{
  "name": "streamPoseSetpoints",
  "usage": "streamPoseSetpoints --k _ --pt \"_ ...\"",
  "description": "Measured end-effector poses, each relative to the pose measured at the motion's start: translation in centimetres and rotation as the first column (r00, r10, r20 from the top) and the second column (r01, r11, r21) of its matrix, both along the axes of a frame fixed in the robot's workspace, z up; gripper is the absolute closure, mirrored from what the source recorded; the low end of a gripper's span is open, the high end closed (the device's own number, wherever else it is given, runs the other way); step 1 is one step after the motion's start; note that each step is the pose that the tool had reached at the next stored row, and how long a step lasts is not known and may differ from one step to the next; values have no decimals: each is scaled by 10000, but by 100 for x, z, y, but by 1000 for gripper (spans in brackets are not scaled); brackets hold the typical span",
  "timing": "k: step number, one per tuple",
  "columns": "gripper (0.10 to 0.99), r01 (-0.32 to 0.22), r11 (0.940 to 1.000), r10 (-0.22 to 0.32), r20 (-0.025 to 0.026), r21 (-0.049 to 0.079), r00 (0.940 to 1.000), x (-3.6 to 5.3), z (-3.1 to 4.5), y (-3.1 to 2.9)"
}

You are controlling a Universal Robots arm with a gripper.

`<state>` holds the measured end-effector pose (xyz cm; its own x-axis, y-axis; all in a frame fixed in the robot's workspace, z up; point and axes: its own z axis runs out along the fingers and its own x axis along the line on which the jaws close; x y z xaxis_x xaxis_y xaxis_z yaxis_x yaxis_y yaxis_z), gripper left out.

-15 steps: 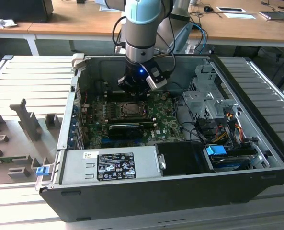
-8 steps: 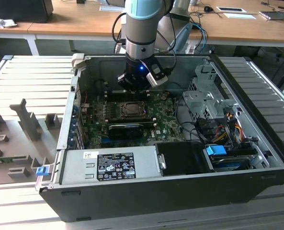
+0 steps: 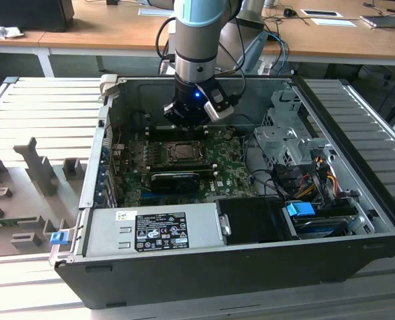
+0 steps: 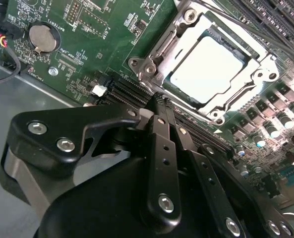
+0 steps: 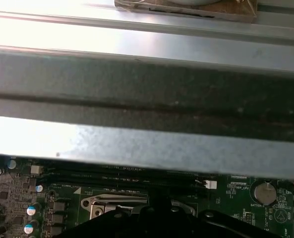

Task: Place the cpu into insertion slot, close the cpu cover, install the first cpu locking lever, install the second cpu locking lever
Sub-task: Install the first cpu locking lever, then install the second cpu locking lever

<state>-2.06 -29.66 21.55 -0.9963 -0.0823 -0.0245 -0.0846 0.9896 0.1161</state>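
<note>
In the exterior view, a robot arm reaches down into an open computer case (image 3: 357, 220) resting on a ribbed grey surface. Its black pincer (image 3: 186, 120) hangs just above the motherboard (image 3: 230, 175), near the far edge of the CPU socket (image 3: 178, 153).

In the second wrist view, the pincer (image 4: 159, 106) has its two fingers (image 4: 162, 148) pressed together, holding nothing. Just beyond the tips lies the cpu (image 4: 206, 69), a pale square chip seated flat in the socket. The cpu cover (image 4: 159, 49), a silver frame, appears to lie down around it, the chip showing through its open centre. A round coin battery (image 4: 42, 38) sits well apart on the board.

In the first wrist view, the case wall (image 5: 147, 99) looms close, with memory slots (image 5: 122, 177) and the socket's edge (image 5: 117, 204) below.

Judging by this, placement looks done and the cover closed; the lever steps seem to be in hand. The next move calls for a precise, gentle push on a thin lever.
</note>
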Motion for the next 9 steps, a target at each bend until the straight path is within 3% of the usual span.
streamPoseSetpoints --k 9 --pt "980 -1 10000 1 0 0 10000 0 0 -13"
